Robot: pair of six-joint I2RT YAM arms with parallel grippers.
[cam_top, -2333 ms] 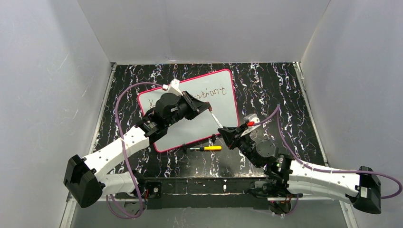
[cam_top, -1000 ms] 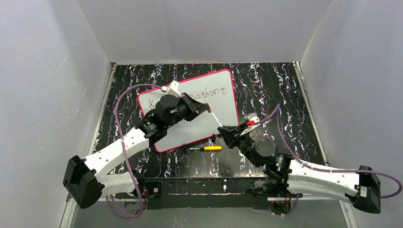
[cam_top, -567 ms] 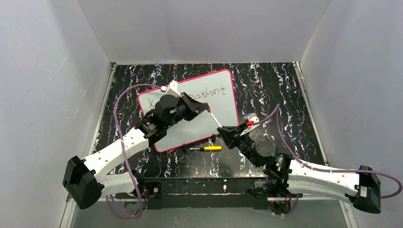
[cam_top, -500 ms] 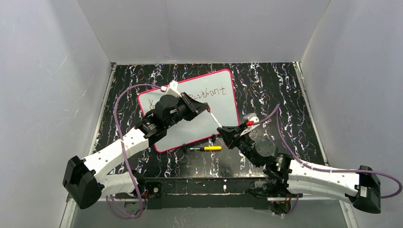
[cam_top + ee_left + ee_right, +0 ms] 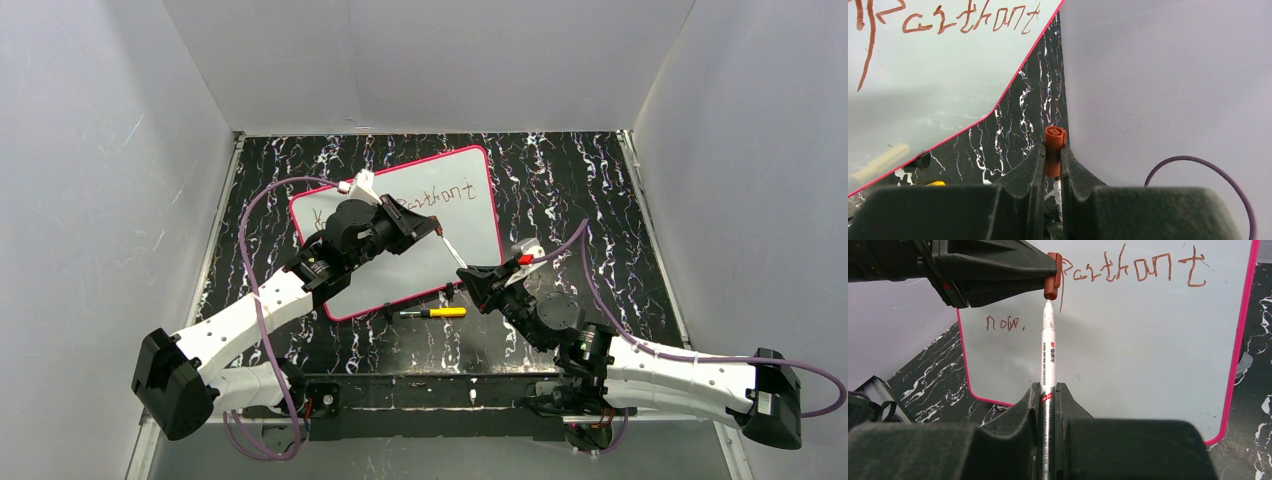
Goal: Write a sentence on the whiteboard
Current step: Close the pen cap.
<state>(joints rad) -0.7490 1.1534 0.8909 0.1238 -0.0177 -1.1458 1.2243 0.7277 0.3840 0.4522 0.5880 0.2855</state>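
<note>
The whiteboard (image 5: 470, 228) lies tilted on the black marbled table, with a pink-red rim. The sentence (image 5: 442, 191) in reddish-brown lettering runs along its far edge and shows in the right wrist view (image 5: 1138, 269) and the left wrist view (image 5: 968, 20). My right gripper (image 5: 468, 272) is shut on the white marker (image 5: 1048, 355) above the board's near right part. My left gripper (image 5: 437, 228) is shut on the marker's orange-brown cap (image 5: 1054, 149). The cap (image 5: 1051, 282) sits over the marker's tip, so both grippers hold one straight line.
A yellow pen (image 5: 432, 312) lies on the table just in front of the board's near edge. Small black clips (image 5: 447, 291) sit at that edge. A smaller word (image 5: 1004, 322) is written lower on the board. Grey walls enclose the table on three sides.
The left wrist has shifted slightly left since the earliest frame. Over the last second nothing has visibly moved; both grippers keep their hold.
</note>
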